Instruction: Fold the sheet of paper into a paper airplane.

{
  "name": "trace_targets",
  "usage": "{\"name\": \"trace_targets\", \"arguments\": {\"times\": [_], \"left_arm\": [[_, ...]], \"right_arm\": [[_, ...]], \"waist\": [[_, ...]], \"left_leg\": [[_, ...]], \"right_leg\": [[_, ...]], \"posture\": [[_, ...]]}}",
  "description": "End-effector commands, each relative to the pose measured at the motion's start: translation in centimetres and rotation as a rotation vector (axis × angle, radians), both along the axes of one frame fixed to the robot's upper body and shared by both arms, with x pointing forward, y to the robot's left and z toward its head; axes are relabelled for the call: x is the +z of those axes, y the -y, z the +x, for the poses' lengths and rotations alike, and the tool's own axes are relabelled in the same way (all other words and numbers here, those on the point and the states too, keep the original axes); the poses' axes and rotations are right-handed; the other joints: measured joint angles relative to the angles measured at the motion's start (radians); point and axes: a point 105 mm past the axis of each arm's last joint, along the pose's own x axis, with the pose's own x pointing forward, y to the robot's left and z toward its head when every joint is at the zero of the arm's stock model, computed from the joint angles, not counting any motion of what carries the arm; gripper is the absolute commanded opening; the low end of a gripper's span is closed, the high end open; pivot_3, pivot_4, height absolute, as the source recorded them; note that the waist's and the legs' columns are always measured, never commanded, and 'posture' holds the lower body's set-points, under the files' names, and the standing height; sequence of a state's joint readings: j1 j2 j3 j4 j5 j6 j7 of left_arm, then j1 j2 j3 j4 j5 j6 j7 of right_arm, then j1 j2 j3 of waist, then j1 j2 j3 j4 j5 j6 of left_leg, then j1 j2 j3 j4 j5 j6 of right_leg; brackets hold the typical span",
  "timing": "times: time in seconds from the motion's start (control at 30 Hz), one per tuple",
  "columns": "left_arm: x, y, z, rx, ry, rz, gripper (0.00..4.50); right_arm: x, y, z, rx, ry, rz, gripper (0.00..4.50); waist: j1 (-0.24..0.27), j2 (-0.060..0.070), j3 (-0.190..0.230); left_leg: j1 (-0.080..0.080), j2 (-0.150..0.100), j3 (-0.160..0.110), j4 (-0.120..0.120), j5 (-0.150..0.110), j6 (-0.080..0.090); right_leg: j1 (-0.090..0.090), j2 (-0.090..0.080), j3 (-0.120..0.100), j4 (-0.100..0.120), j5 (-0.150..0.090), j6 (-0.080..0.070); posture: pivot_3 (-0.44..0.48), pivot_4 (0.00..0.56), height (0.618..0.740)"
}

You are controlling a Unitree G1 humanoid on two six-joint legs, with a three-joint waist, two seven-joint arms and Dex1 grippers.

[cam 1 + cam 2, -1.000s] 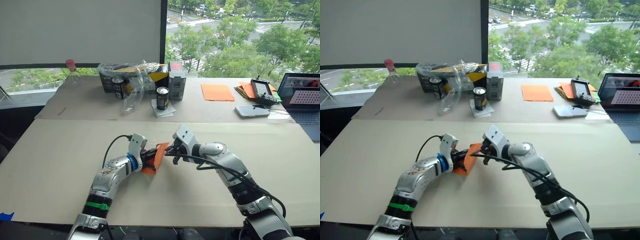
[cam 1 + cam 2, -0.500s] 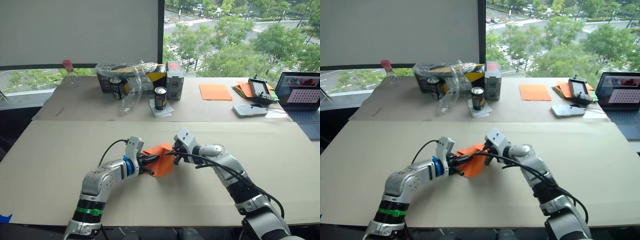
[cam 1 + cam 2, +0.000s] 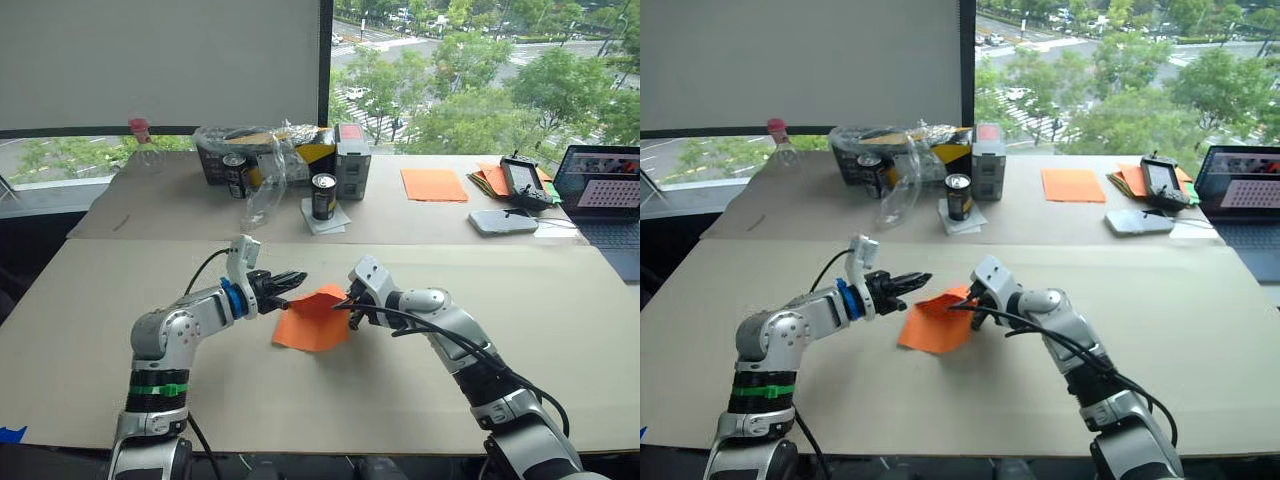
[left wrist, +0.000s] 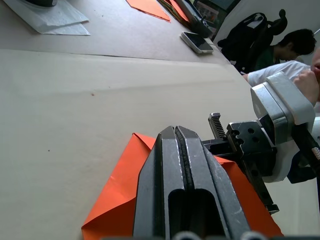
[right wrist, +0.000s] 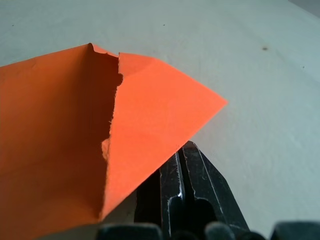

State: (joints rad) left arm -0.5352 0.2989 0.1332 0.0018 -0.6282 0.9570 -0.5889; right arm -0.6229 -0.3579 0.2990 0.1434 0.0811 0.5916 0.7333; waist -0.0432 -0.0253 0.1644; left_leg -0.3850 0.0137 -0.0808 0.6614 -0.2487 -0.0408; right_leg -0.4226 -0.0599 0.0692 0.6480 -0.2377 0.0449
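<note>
Both tools closed: right tool (image 3: 347,302) pinching sheet of paper (image 3: 312,320) at mid-desk (image 3: 120,330); left tool (image 3: 292,277) empty, just beside. Risk: tearing further along ragged edge if tugged.

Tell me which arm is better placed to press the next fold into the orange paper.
Probably the left. The right gripper sits shut at the edge of the sheet of paper, by its folded corner flap. The left gripper, also shut, hangs clear of the sheet on its far left side.

Silver-grey jointed arms, black cables, left arm's blue and green bands, black ridged gripper fingers (image 4: 182,190), seemingly metal.
</note>
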Motion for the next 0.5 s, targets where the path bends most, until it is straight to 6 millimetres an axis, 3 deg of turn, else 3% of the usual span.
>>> {"name": "trace_targets", "arguments": {"times": [0.03,0.2,0.5], "left_arm": [[-0.7,1.1,0.9,-0.011,0.043,0.046,0.03],[-1.7,2.5,0.9,-0.058,0.046,0.055,0.03],[-3.4,2.8,0.5,-0.07,0.02,0.094,0.03]], "right_arm": [[1.8,0.1,0.1,-0.001,0.061,0.03,0.0],[2.0,0.2,0.1,-0.009,0.066,0.031,0.0],[2.6,-0.6,-0.1,-0.003,0.073,0.056,0.0]], "waist": [[-0.002,0.0,0.0],[-0.002,0.0,0.0],[-0.003,0.0,0.0]], "left_leg": [[0.0,0.0,0.0,0.0,0.0,0.0],[0.0,0.0,0.0,0.0,0.0,0.0],[0.0,0.0,0.0,0.0,0.0,0.0]], "right_leg": [[0.0,0.0,0.0,0.0,0.0,0.0],[0.0,0.0,0.0,0.0,0.0,0.0],[0.0,0.0,0.0,0.0,0.0,0.0]], "posture": [[0.0,0.15,0.73],[0.0,0.15,0.73],[0.0,0.15,0.73]]}}
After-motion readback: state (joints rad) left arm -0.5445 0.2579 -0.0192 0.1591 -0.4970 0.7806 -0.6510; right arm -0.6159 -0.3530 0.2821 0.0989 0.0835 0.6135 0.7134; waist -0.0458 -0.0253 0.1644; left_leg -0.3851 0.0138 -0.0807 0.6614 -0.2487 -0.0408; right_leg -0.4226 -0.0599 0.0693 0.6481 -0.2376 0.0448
